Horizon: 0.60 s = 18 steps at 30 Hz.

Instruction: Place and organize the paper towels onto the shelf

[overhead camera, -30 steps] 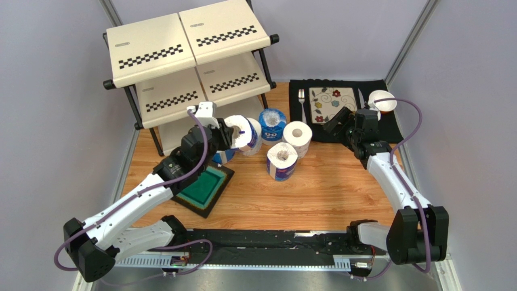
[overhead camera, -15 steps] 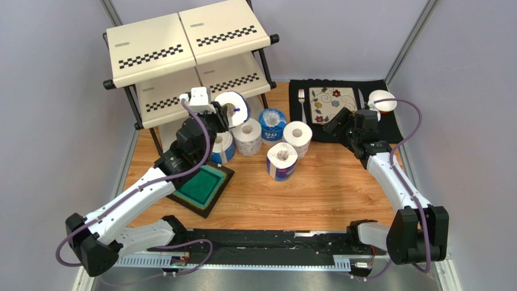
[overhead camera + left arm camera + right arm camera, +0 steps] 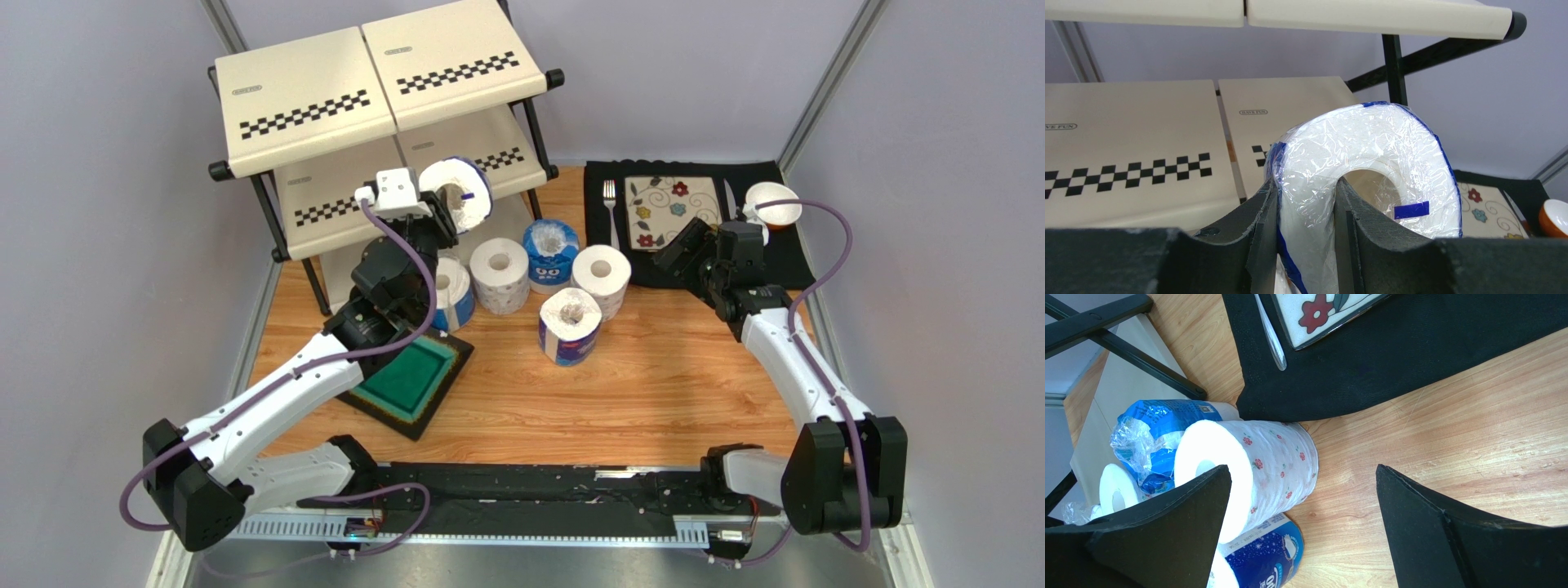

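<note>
The shelf (image 3: 368, 86) stands at the back left, cream panels with checkered strips. My left gripper (image 3: 439, 211) is shut on a plastic-wrapped paper towel roll (image 3: 456, 192), held in the air in front of the middle tier. In the left wrist view one finger (image 3: 1352, 233) sits inside the roll's (image 3: 1389, 165) core and the other outside, the middle tier (image 3: 1137, 141) just behind. Several more paper towels stand on the table: (image 3: 499, 272), (image 3: 551, 251), (image 3: 570, 325). My right gripper (image 3: 681, 251) is open beside a flower-patterned roll (image 3: 1254, 465), holding nothing.
A green square dish (image 3: 411, 380) lies under my left arm. A black placemat (image 3: 705, 245) at the back right carries a patterned plate (image 3: 669, 202), a fork (image 3: 610, 196) and a small cup (image 3: 773, 202). Grey walls close in both sides.
My left gripper has carried its roll up and back, from beside the standing rolls to the front of the shelf's middle tier. The right arm has not moved.
</note>
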Each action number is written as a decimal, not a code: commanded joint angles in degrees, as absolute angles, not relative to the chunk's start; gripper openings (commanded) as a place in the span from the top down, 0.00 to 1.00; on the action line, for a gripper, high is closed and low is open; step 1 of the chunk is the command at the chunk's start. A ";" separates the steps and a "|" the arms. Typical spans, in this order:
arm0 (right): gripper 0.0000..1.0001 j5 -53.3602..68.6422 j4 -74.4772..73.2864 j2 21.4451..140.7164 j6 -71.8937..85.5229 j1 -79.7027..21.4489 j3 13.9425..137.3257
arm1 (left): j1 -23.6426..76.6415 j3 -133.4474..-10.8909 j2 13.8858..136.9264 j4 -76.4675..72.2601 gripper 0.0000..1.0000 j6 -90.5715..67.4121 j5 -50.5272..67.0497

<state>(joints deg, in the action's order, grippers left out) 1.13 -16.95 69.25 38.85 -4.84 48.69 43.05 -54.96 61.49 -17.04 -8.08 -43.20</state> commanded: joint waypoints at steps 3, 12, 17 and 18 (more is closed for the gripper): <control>0.09 1.93 -15.91 69.52 39.46 -5.01 49.57 | 41.14 -55.63 62.23 -26.28 0.65 -5.62 -43.78; 0.09 2.20 -16.08 69.35 39.64 -5.10 49.57 | 37.36 -55.63 64.60 -26.10 0.66 -8.26 -42.02; 0.09 2.20 -16.00 69.08 39.64 -5.10 49.22 | 36.91 -56.86 66.09 -26.63 0.66 -7.56 -42.19; 0.09 2.20 -16.08 69.00 39.64 -5.01 49.22 | 36.91 -56.95 66.27 -26.54 0.66 -7.65 -41.58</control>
